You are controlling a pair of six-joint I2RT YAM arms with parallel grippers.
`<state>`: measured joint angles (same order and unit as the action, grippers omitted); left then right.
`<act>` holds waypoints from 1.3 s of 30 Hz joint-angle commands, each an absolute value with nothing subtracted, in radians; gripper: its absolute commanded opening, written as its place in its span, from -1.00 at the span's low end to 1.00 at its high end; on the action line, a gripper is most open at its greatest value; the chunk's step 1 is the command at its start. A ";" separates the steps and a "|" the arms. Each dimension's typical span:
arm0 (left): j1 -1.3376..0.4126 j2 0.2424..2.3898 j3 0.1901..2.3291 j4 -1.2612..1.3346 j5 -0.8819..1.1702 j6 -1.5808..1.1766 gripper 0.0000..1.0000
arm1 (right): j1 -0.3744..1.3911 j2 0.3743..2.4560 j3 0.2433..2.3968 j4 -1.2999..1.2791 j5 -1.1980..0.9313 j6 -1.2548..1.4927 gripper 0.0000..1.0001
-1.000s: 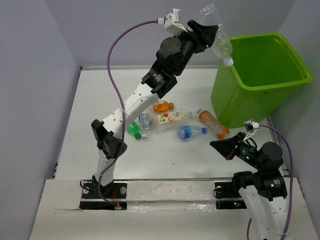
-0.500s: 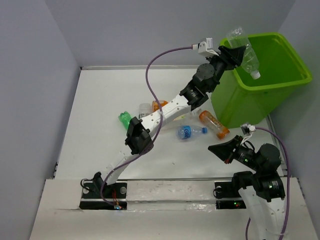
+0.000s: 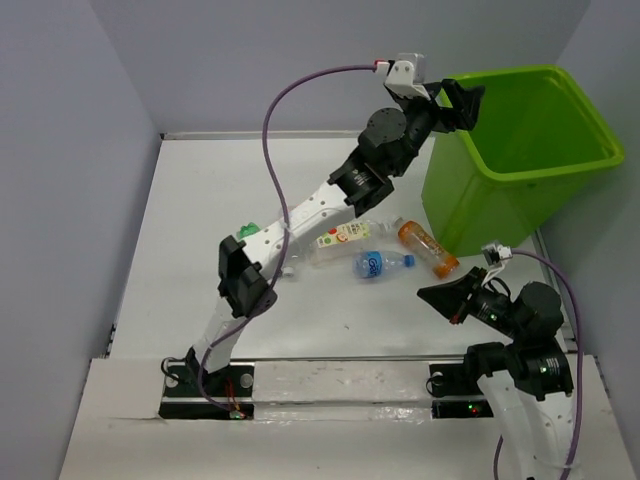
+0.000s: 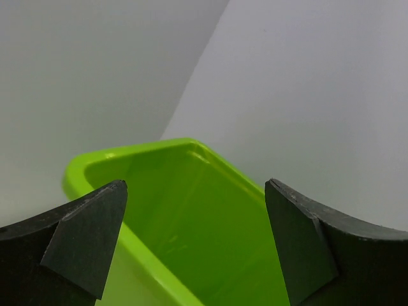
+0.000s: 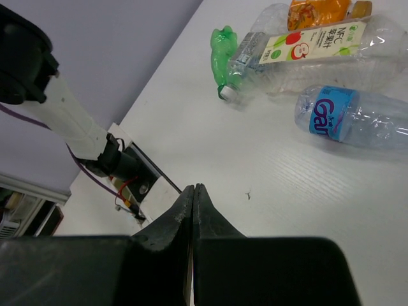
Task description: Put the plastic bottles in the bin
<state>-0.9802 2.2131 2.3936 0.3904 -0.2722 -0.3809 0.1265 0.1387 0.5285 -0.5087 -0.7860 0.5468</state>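
Note:
The lime-green bin point(image 3: 450, 200) stands at the back right. My left gripper point(image 3: 466, 104) hangs open over its near-left rim with nothing between its fingers. The left wrist view looks down into the bin point(image 4: 108, 156) past the open left gripper point(image 4: 194, 186), and no bottle shows inside. On the table lie an orange bottle point(image 3: 428, 248), a blue-labelled clear bottle point(image 3: 378, 264), a white-labelled clear bottle point(image 3: 340, 238) and a green bottle point(image 3: 246, 231), which is partly behind the left arm. My right gripper point(image 3: 432, 294) is shut and empty, well above the table, right of the bottles.
The right wrist view shows the shut right gripper point(image 5: 193, 187) above bare table. Beyond it lie the green bottle point(image 5: 223, 44), the white-labelled bottle point(image 5: 319, 48), the blue-labelled bottle point(image 5: 338, 115) and an orange bottle point(image 5: 319, 9). Grey walls close in the table.
My left arm swung a clear bottle over the bin's rim, then the jaws opened and the bottle is gone from them. The right arm has stayed still.

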 commanded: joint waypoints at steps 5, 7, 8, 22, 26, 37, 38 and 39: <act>-0.982 1.599 1.743 0.077 -0.471 -0.187 0.98 | 0.132 0.227 0.506 -0.382 -0.755 0.621 -1.00; -0.979 1.430 1.582 0.017 -0.589 -0.251 0.98 | 0.132 0.274 0.447 -0.301 -0.759 0.644 -1.00; -0.976 1.377 1.427 -0.047 -0.621 -0.343 0.98 | 0.132 0.290 0.433 -0.275 -0.756 0.647 -1.00; -0.615 0.710 0.601 -0.245 -0.578 -0.963 0.98 | 0.514 0.828 0.578 -0.163 -0.319 0.377 0.63; -0.578 0.735 0.586 -0.224 -0.575 -0.968 0.98 | 0.598 0.954 0.617 -0.158 -0.059 0.289 0.79; -0.416 0.974 0.594 -0.072 -0.362 -0.917 0.98 | 0.710 1.259 0.759 -0.143 0.186 -0.090 0.82; -0.407 0.982 0.597 -0.068 -0.356 -0.914 0.98 | 0.710 1.264 0.753 -0.132 0.146 -0.095 0.82; -0.397 0.997 0.600 -0.067 -0.345 -0.913 0.98 | 0.710 1.278 0.750 -0.121 0.103 -0.104 0.82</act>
